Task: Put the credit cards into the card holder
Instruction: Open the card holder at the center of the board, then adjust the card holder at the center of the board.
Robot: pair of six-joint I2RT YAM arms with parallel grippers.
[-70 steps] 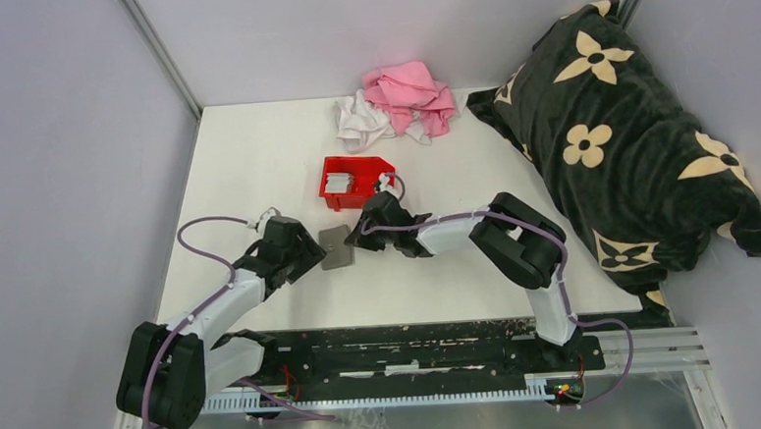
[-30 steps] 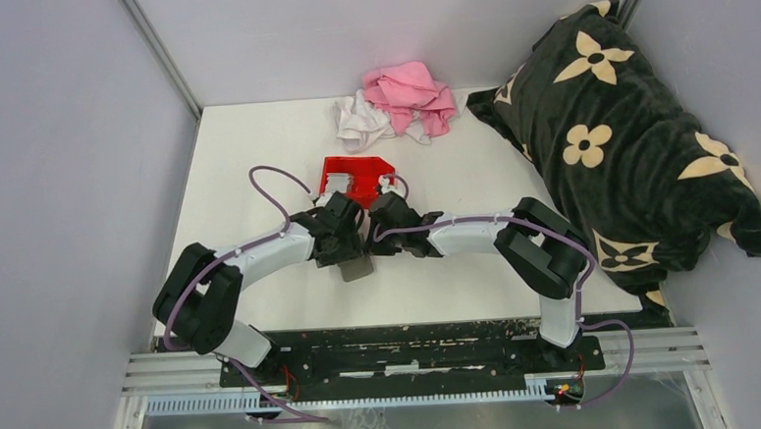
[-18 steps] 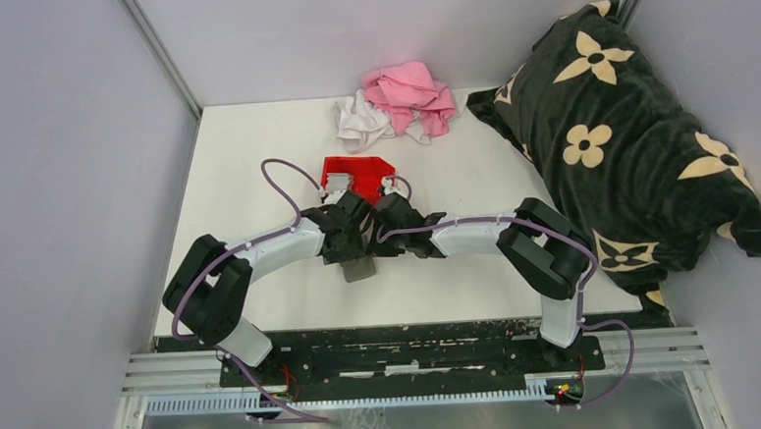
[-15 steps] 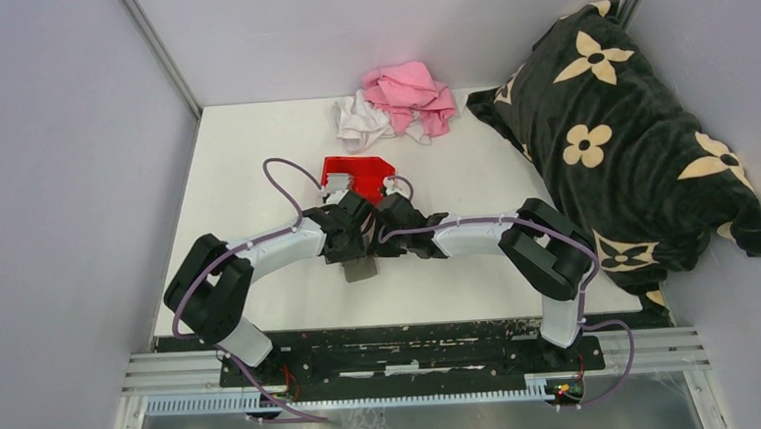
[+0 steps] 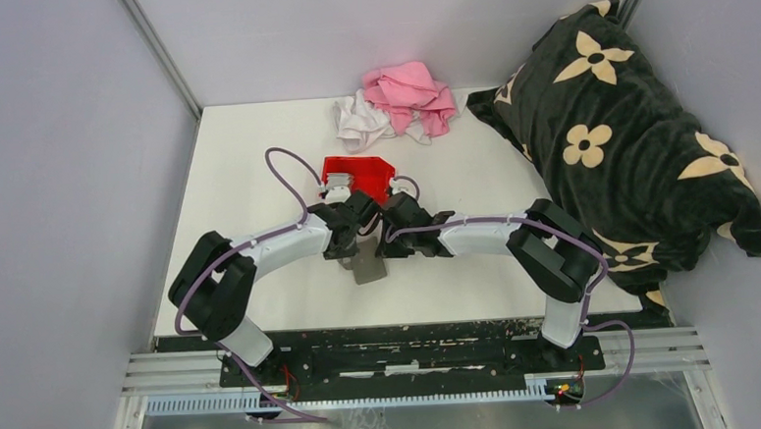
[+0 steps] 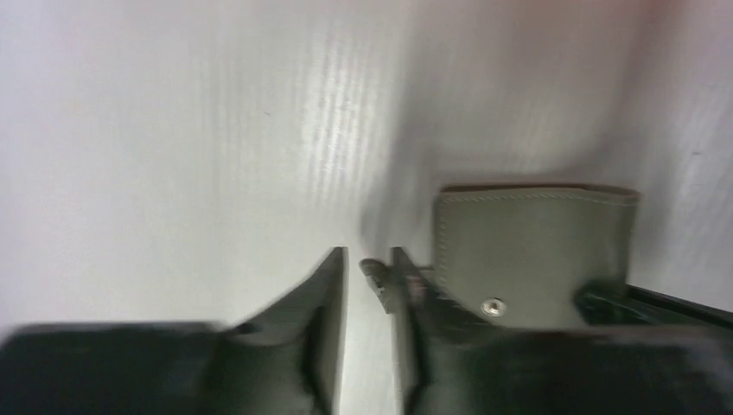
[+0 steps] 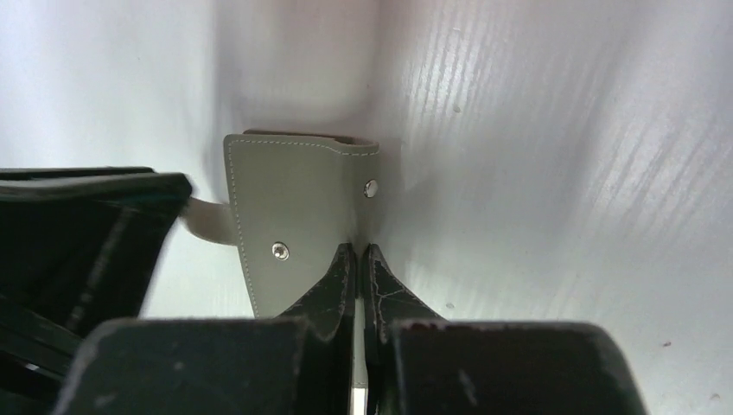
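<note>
I count one card holder (image 7: 298, 194), one red bin (image 5: 364, 168), one pink cloth (image 5: 409, 90), one white cloth (image 5: 357, 122) and one dark flowered blanket (image 5: 618, 133). The bin holds the credit cards (image 5: 337, 189), a pale stack partly hidden by my left arm, so I cannot count them. The card holder is grey-green with stitched edges and two metal studs. It sits over the white table (image 5: 246, 153), just on the near side of the bin, between my claws. My right gripper (image 7: 356, 252) is pinched tight on its edge. My left gripper (image 6: 367, 259) is just beside it, its jaws slightly apart with the end of the card holder's strap showing between them
</note>
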